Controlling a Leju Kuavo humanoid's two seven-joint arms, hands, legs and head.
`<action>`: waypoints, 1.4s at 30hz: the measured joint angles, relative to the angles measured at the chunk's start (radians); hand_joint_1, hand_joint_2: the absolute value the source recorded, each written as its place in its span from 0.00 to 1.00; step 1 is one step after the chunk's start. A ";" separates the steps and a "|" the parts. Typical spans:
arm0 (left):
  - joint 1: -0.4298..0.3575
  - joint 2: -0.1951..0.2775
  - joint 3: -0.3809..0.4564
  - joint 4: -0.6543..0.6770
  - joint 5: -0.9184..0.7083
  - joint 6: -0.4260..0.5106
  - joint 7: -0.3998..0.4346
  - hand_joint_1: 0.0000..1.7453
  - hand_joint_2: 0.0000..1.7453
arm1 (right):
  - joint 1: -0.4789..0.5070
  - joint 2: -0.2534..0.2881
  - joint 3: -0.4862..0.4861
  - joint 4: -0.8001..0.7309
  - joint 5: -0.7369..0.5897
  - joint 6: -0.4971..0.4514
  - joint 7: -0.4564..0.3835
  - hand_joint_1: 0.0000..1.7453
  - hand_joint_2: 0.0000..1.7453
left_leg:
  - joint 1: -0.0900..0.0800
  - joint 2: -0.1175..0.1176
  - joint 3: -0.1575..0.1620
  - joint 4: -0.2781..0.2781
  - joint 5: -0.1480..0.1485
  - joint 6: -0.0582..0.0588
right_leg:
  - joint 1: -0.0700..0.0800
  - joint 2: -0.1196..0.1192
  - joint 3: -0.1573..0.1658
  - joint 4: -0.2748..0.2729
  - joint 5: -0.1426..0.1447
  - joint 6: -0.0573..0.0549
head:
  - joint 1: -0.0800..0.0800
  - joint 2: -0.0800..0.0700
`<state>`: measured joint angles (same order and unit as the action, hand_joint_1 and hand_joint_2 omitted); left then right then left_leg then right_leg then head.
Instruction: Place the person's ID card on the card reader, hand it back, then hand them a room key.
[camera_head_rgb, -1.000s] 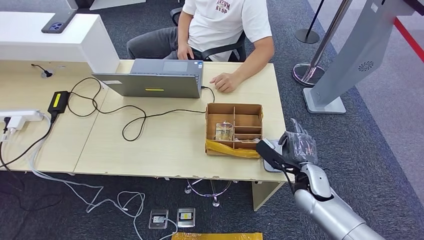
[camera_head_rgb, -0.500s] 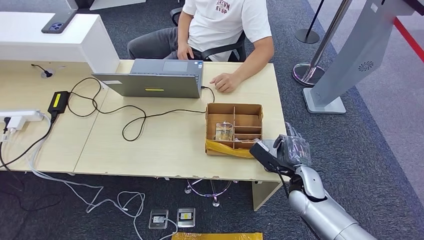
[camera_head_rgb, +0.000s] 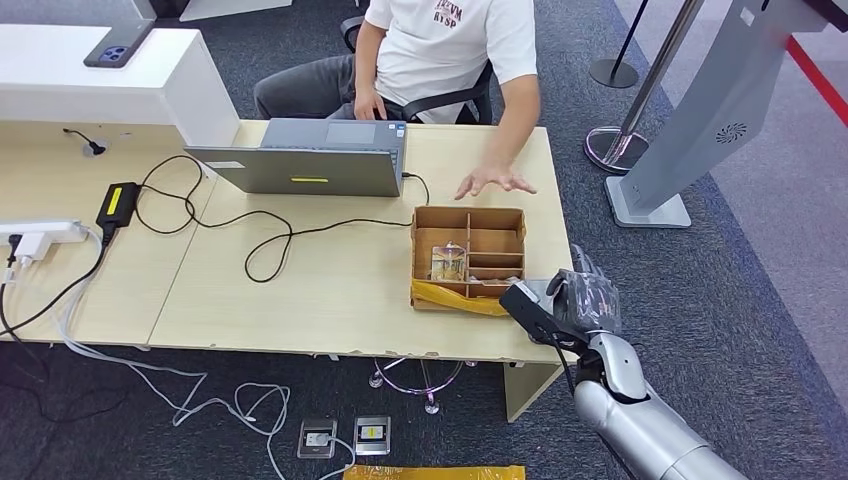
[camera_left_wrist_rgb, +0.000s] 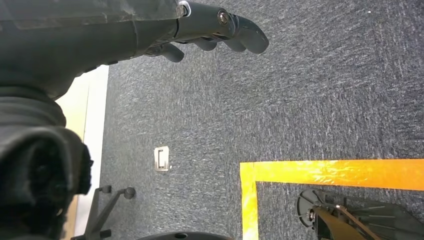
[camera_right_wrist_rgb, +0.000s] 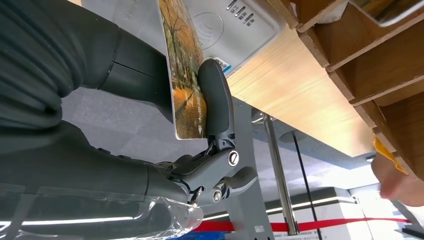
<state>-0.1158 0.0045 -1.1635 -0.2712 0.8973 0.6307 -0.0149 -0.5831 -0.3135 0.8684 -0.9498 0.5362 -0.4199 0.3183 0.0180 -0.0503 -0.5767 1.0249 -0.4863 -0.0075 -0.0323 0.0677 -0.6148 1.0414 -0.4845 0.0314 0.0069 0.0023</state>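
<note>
Right hand (camera_head_rgb: 585, 302) fingers (camera_right_wrist_rgb: 216, 95) pinch ID card (camera_right_wrist_rgb: 185, 75) over card reader (camera_right_wrist_rgb: 225, 27); cardboard box (camera_head_rgb: 470, 255) beside.

Readable markings are few. The person's white T-shirt (camera_head_rgb: 455, 45) carries a dark red chest print in two lines of capital letters, too small to make out reliably. The grey card reader (camera_right_wrist_rgb: 225, 30) bears a round contactless emblem of nested arcs and, beside it, a short row of raised indicator marks; lettering on its face near the robot's right hand (camera_right_wrist_rgb: 150, 125) is blurred and cannot be read. The card (camera_right_wrist_rgb: 185, 75) pinched in that hand shows a picture of autumn trees and a line of small white characters along its edge, illegible. The grey kiosk panel (camera_head_rgb: 715, 110) has a round dotted emblem, without text.
</note>
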 joint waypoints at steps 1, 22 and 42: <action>0.000 0.000 0.000 0.000 0.000 0.000 0.000 0.00 0.00 | 0.001 0.001 -0.001 0.001 -0.001 -0.001 0.001 1.00 1.00 | 0.000 0.000 0.000 0.000 0.000 0.000 | 0.000 0.000 0.000 0.000 0.000 0.000 | 0.000 0.000; 0.000 0.005 0.000 0.000 0.004 0.001 -0.010 0.00 0.00 | -0.052 -0.003 -0.046 -0.008 0.042 -0.030 0.025 1.00 1.00 | 0.000 0.000 0.000 0.000 0.000 0.000 | 0.000 0.000 0.001 0.000 0.000 0.000 | 0.000 0.000; -0.017 0.006 -0.034 0.000 -0.058 -0.002 -0.014 0.00 0.00 | -0.434 -0.030 -0.055 -0.108 0.193 0.151 0.111 1.00 1.00 | 0.000 0.000 -0.001 0.000 0.000 0.000 | 0.000 0.000 0.000 0.000 0.000 0.000 | 0.000 0.000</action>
<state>-0.1330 0.0103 -1.1973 -0.2712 0.8391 0.6284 -0.0293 -1.0172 -0.3431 0.8137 -1.0574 0.7296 -0.2693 0.4294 0.0182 -0.0507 -0.5775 1.0250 -0.4860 -0.0076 -0.0323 0.0675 -0.6147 1.0418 -0.4841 0.0314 0.0070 0.0023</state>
